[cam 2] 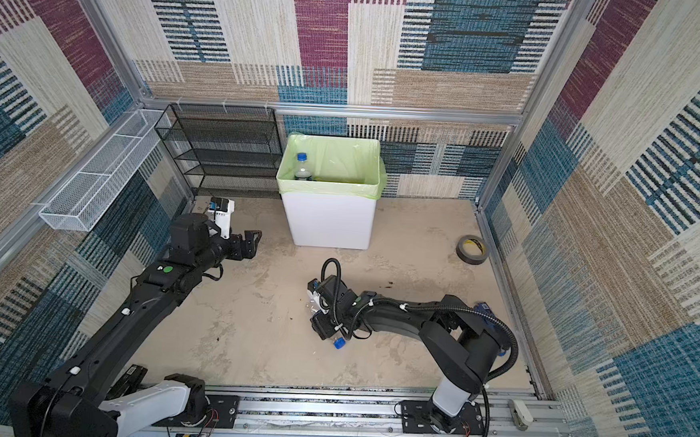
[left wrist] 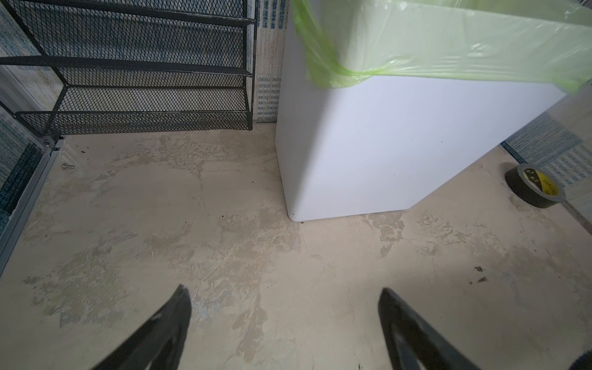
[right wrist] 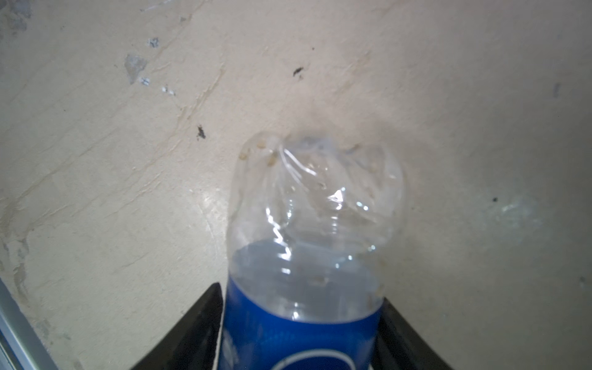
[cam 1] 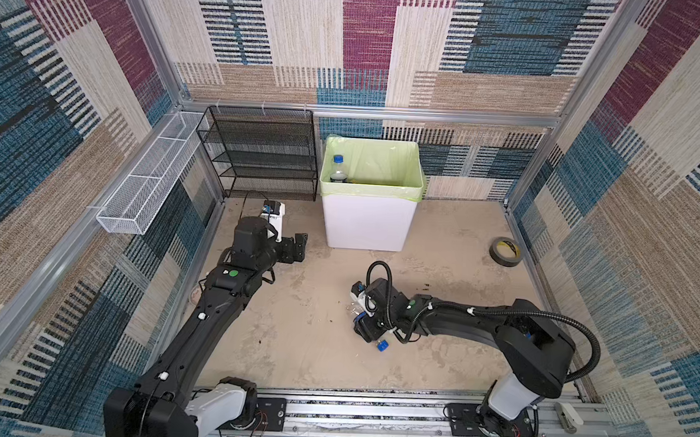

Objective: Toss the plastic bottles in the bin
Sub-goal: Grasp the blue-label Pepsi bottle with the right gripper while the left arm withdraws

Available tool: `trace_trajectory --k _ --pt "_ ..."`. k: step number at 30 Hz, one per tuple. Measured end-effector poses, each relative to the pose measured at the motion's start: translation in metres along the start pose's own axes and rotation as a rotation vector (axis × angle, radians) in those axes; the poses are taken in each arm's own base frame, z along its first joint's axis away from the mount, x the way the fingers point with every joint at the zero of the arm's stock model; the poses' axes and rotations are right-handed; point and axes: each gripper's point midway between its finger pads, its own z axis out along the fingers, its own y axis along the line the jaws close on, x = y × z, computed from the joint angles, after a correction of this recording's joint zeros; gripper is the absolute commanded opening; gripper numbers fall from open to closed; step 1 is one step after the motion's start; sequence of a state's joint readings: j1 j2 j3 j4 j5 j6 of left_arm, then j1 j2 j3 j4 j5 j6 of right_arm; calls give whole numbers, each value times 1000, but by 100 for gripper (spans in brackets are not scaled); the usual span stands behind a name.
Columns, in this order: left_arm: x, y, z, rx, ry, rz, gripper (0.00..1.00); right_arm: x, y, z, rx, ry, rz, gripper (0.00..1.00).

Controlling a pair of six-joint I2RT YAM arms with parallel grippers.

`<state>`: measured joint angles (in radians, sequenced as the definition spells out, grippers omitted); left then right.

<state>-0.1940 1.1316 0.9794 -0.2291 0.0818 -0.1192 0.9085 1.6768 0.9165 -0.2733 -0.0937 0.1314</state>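
One labelled bottle (right wrist: 315, 208) fills right end effector (right wrist: 301, 294); capped bottle (cam 1: 338, 169) occupies bin (cam 1: 368, 225).

- The bin (cam 1: 366, 224) stands at rear centre; one bottle (cam 1: 338, 169) stands inside, at its left wall.
- The shelf rack (cam 1: 260, 156) stands just left of the bin.
- The wire basket (cam 1: 146, 182) runs along the left wall.
- The tape roll (cam 1: 504, 250) lies right of the bin.
- A second bottle (right wrist: 307, 256) lies before the bin, between the right gripper (right wrist: 301, 293) fingers.
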Motion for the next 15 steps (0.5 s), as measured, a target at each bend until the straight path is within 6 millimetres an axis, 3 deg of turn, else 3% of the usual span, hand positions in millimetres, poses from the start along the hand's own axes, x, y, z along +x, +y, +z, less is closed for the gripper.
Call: trace_trajectory --k 3,10,15 --pt "0 0 0 0 1 0 91 -6 -1 -4 9 -21 9 56" --pt "1 0 2 1 5 -1 91 -32 -1 -27 7 -123 55 53" --pt "0 -1 1 5 3 -1 90 -53 -19 -52 17 -227 142 53"
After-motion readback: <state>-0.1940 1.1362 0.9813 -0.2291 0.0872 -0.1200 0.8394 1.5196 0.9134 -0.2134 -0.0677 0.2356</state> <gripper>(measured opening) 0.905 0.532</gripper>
